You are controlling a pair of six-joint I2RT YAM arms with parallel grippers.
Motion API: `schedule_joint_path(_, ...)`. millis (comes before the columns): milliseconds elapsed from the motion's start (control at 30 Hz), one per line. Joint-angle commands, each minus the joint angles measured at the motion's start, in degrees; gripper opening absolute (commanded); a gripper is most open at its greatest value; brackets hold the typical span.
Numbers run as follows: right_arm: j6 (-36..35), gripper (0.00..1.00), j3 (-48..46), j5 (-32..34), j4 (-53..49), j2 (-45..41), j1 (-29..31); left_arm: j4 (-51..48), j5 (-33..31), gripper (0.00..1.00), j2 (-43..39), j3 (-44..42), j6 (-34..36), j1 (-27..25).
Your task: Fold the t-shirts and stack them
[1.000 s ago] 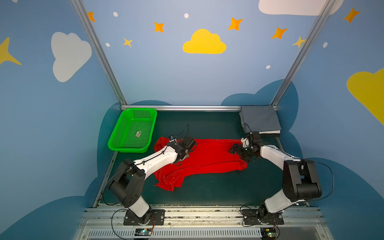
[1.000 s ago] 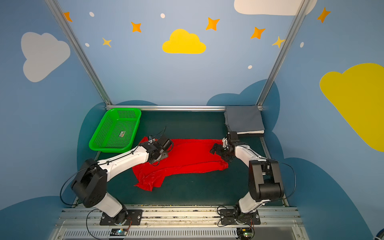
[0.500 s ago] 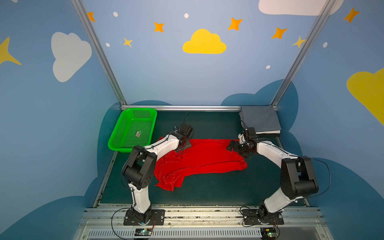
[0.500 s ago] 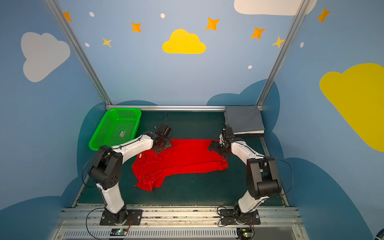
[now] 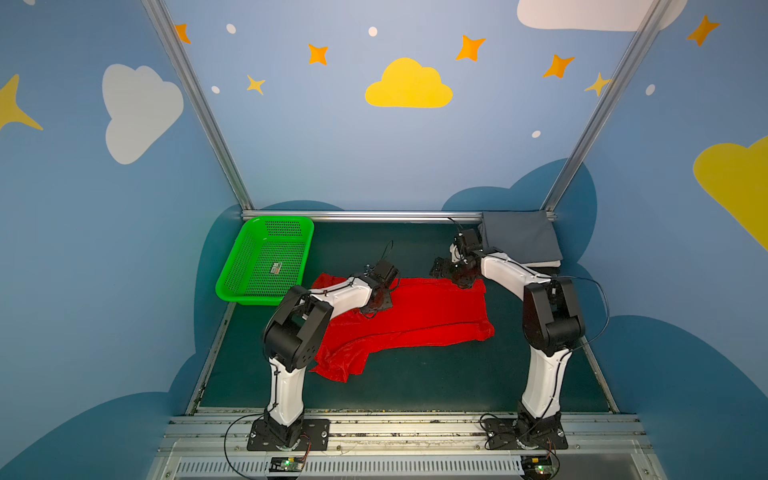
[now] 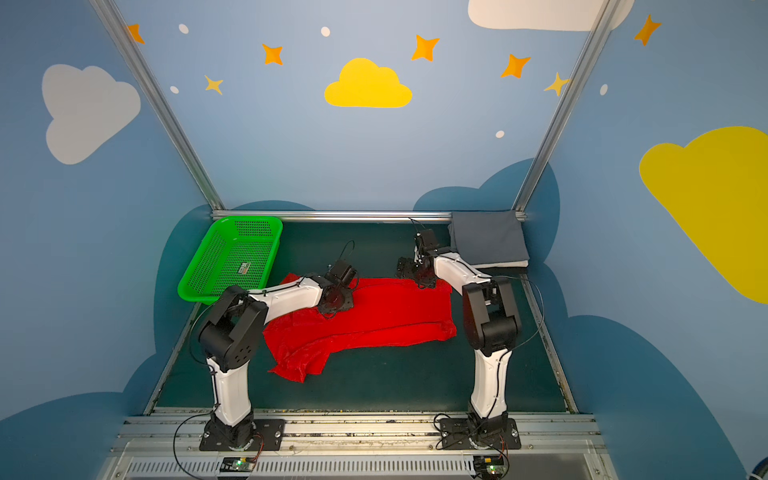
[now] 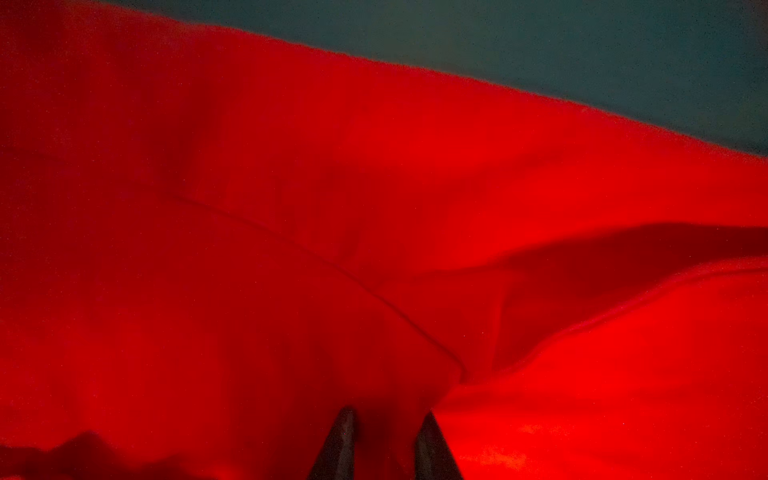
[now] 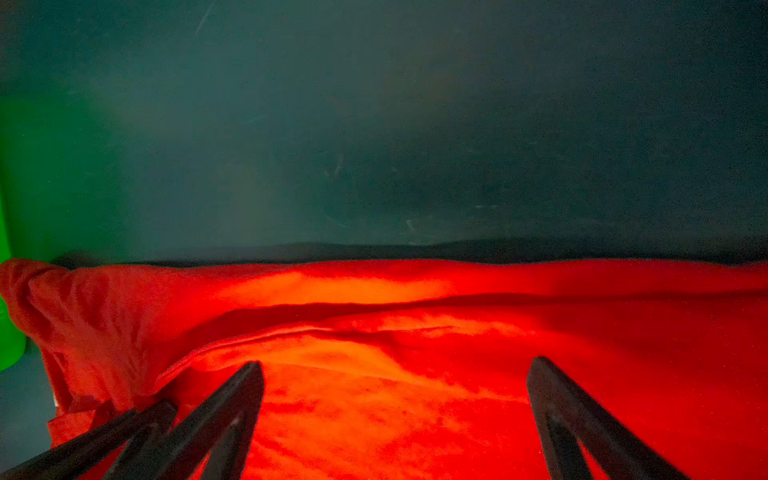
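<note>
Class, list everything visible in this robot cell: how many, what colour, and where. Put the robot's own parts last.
red t-shirt: one, red, rumpled on the middle of the mat.
folded shirts: one stack, grey on top, white edge beneath, far right corner.
basket: one, green perforated plastic, far left corner.
label: one, pale, on the basket's floor.
mat: one, dark green, covering the table.
walls: three, blue with clouds and stars, around the table.
left arm, right arm: two, white and black, mounted at the near edge.
left gripper: one, black, on the t-shirt's left part, jaws nearly together with cloth between.
right gripper: one, black, open over the t-shirt's far right edge.
</note>
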Motion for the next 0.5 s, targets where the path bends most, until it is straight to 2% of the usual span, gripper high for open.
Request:
schedule_joint_path(0,-2.8,0.96,3.8,2.6,-4.1,1.6,2.7,0.8,-2.4,0.24,-1.9,-1.7,1.6,0.1)
schedule_joint_path(133,-4.9,0.94,7.2,3.2,-6.4,3.7,5.6,0.4,-4.5,0.23,-2.4,-2.9,1.5,-0.1)
schedule_joint_path(200,-6.6,0.83,9.7,3.2,-8.1,5.3,7.2,1.8,-5.0,0.25,-3.3,-4.7,1.0,-0.2)
schedule_joint_path(267,-8.1,0.79,12.4,2.9,-10.2,7.1,8.7,4.8,-5.5,0.25,-4.3,-7.2,0.4,-0.3)
schedule_joint_path(367,-9.8,0.7,16.1,3.7,-13.2,9.8,10.9,9.8,-7.1,0.13,-5.7,-10.8,-0.7,-0.6)
schedule_joint_path(467,-10.8,0.56,19.4,5.2,-16.0,12.1,12.3,11.6,-8.7,0.12,-5.5,-12.0,-1.2,-0.8)
